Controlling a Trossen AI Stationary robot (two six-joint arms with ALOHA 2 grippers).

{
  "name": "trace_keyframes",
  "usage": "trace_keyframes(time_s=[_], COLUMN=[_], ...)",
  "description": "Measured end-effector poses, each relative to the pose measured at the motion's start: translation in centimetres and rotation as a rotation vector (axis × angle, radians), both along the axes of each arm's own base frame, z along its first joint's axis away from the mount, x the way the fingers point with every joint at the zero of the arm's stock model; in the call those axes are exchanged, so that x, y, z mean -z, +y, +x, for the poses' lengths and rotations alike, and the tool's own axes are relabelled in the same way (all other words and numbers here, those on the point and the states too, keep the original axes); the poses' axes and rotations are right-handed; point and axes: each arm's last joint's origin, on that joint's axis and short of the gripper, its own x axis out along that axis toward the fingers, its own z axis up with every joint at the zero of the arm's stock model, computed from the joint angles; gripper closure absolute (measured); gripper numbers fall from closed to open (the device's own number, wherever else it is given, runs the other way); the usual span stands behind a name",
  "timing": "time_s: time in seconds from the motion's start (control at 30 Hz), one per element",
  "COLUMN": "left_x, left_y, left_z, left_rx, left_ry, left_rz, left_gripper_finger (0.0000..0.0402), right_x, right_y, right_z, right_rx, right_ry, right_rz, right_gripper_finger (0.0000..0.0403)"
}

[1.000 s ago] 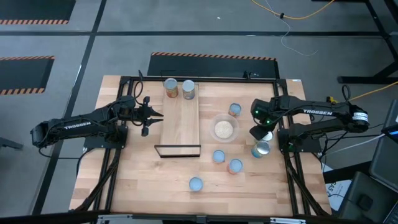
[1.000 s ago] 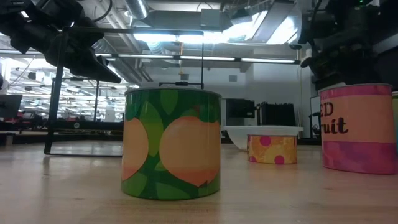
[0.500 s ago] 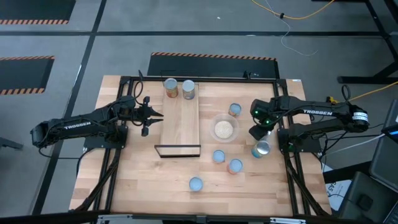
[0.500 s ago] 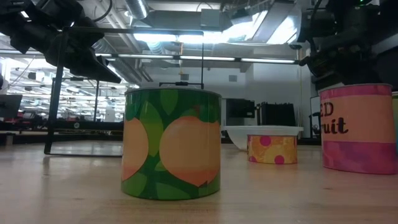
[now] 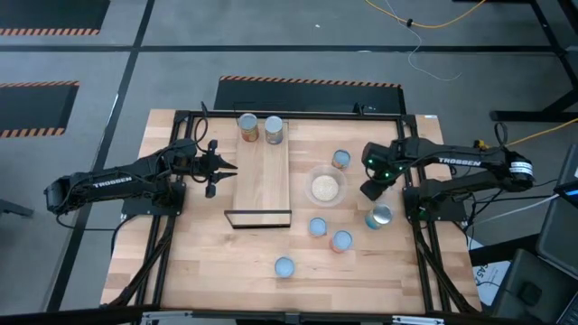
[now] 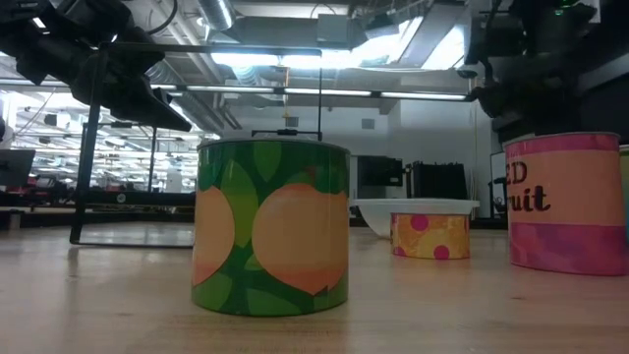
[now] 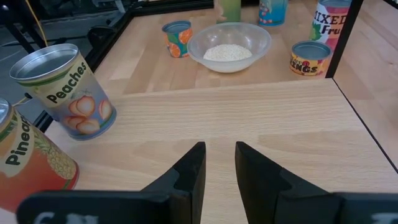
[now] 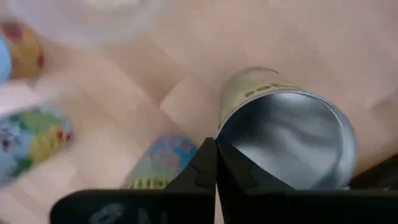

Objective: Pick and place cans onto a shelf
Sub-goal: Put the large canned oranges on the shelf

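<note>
Cans (image 5: 381, 216) sitting right of centre on the bench (image 5: 208, 262); right gripper (image 5: 370, 190) hovering above, fingers closed on the rim of a can; left gripper (image 5: 226, 168), fingers apart, pointing at the shelf (image 5: 262, 176).

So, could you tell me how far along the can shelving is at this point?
Done: two cans stand at the far end of the shelf. In hand: one can; the right end effector is shut on the rim of a silver-topped can, the left end effector waits open beside the shelf. Left: five cans on the table, near the bowl.
</note>
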Motion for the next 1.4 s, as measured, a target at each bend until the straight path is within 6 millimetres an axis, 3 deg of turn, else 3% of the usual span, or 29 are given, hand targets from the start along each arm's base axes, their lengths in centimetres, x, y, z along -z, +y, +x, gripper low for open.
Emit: trace_keyframes(time_s=[0.5,0.73,0.87,1.07,1.23,1.4], left_x=[0.0,0.0,0.0,0.0,0.0,0.0], left_y=[0.0,0.0,0.0,0.0,0.0,0.0], left_z=[0.0,0.0,0.0,0.0,0.0,0.0], left_rx=[-0.002,-0.002,-0.002,-0.002,-0.002,-0.003], left_ry=[-0.001,-0.001,-0.001,-0.001,-0.001,-0.001], left_rz=[0.002,0.002,0.002,0.002,0.002,0.002], left_gripper_finger=[0.0321,0.0321,0.0321,0.0321,0.0321,0.0321], right_x=[-10.9,-14.2,-14.6,-13.6,-11.6,-9.1], right_y=[-0.9,-1.8,-2.7,-4.3,-5.2,-6.1], right_z=[2.7,6.2,9.7,15.6,20.1,23.4], right_rx=[-0.057,-0.156,-0.231,-0.348,-0.449,-0.495], right_ry=[-0.413,-0.522,-0.506,-0.460,-0.445,-0.395], right_rz=[-0.180,-0.261,-0.287,-0.303,-0.243,-0.218], right_gripper_finger=[0.0402,0.0402,0.0402,0.0402,0.0403,0.0403])
